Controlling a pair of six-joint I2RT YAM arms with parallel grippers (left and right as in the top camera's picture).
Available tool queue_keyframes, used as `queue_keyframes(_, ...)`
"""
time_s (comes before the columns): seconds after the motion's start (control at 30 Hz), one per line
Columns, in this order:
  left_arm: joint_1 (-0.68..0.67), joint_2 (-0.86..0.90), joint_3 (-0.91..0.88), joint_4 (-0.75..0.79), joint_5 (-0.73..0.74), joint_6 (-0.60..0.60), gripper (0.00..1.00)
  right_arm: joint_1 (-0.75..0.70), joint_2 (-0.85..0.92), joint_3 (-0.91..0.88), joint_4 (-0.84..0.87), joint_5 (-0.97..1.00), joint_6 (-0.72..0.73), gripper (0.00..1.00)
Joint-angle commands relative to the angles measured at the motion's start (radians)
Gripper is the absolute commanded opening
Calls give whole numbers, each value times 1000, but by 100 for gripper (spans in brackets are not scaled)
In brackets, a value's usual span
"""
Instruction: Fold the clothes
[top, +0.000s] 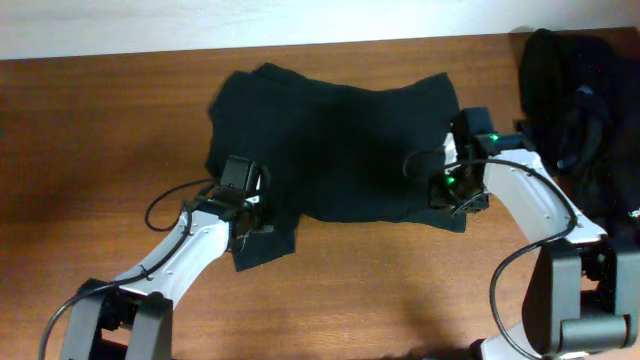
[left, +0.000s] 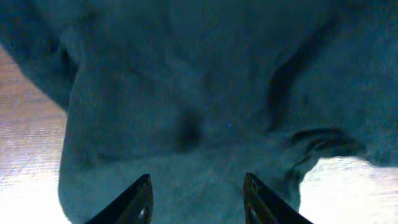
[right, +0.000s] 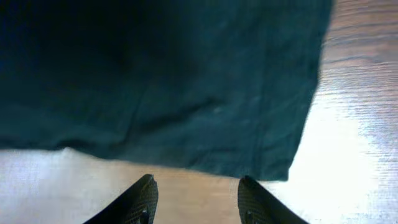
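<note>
Grasping comes first: the black T-shirt (top: 330, 140) lies spread flat mid-table (top: 100, 150), the left gripper (left: 198, 180) half-open over its near corner and the right gripper (right: 196, 183) half-open just off the hem, both apparently empty, so each must next pinch an edge.

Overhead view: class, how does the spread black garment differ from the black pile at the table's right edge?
The spread garment lies opened out and flat; the pile is bunched into a heap. The spread garment sits mid-table; the pile sits at the right edge, partly out of frame. Both are black fabric.
</note>
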Motion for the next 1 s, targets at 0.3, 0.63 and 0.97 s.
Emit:
queue_keyframes(0.3, 3, 78, -2, 27, 3, -11, 47, -58, 1, -154, 134, -21, 22, 47)
queue_keyframes(0.63, 43, 85, 2, -40, 6, -78, 44, -58, 2, -249, 249, -13, 22, 54)
queue_keyframes(0.97, 107, 90, 2, -141, 41, -77, 44, -60, 2, -276, 277, 51, 22, 64)
